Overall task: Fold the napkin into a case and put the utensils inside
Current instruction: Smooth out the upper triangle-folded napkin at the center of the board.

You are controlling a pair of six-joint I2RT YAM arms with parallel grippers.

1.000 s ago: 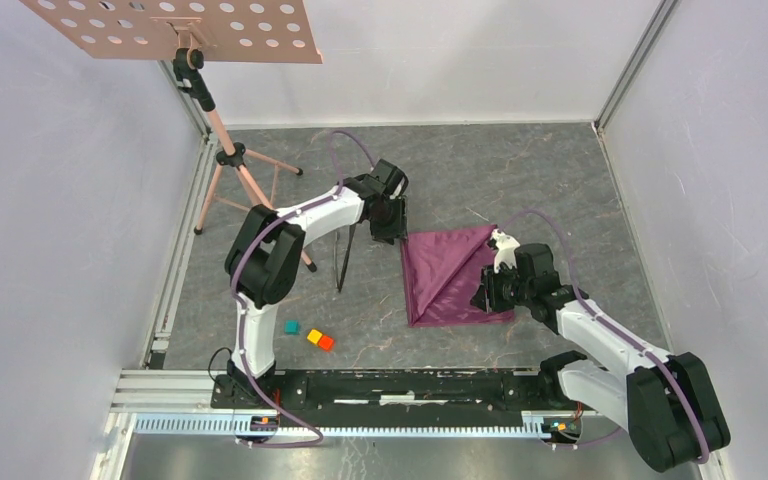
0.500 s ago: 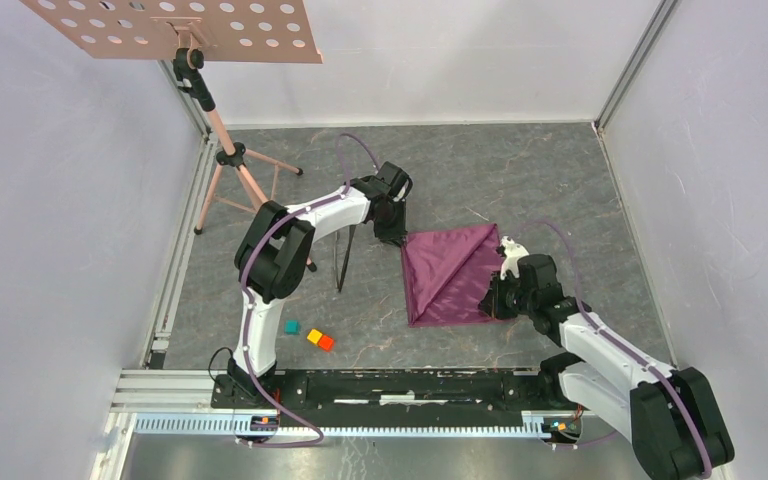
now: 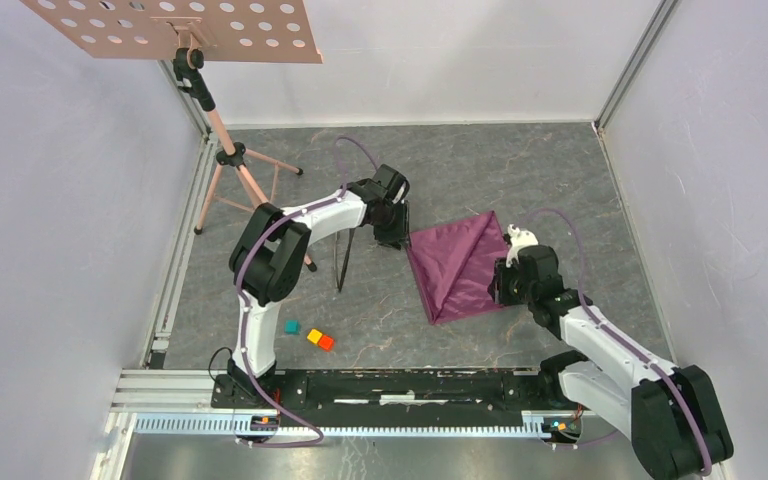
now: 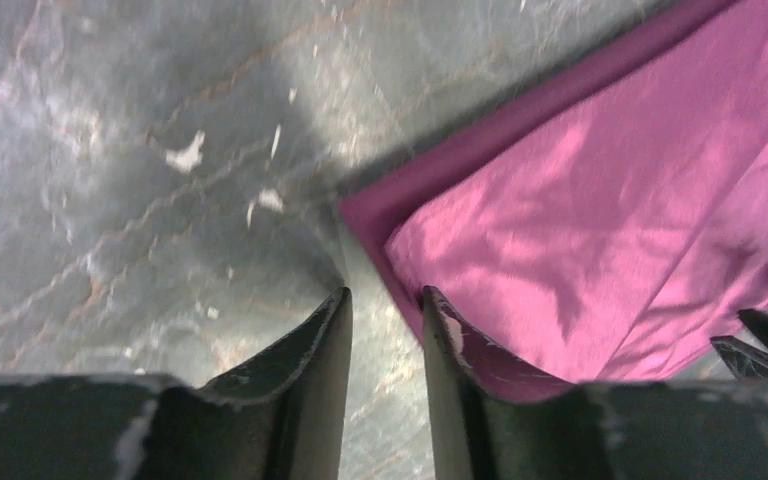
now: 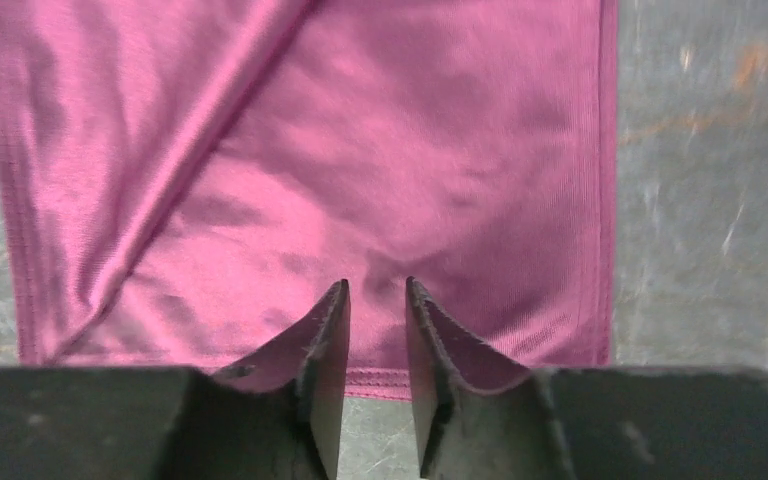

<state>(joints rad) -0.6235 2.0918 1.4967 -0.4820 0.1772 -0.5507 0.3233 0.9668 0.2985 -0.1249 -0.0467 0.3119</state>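
Grey marbled table [image 3: 520,170] fills the floor of a white-walled booth, with a copper music stand [image 3: 170,25] rising at the far left. Both arms reach in toward the napkin [image 3: 460,265], which lies flat and already folded a little right of centre. A crease runs slantwise across it from its far corner to its near one.

The left gripper [image 4: 385,300] sits low at the cloth's far-left corner, jaws parted by a narrow gap with bare table showing between them. The corner lies just ahead, and one finger overlaps the hem. The right gripper [image 5: 375,285] hovers over the opposite hem, on the side toward its own base. Its jaws are also slightly spread, and no cloth looks gathered between them.

The utensils [image 3: 342,262] lie together left of the napkin, just under the left forearm, their long axis running away from the bases. The left arm is clearly nearer them.

Three small blocks, teal [image 3: 291,327], yellow [image 3: 314,336] and orange [image 3: 326,343], sit close together toward the near edge.
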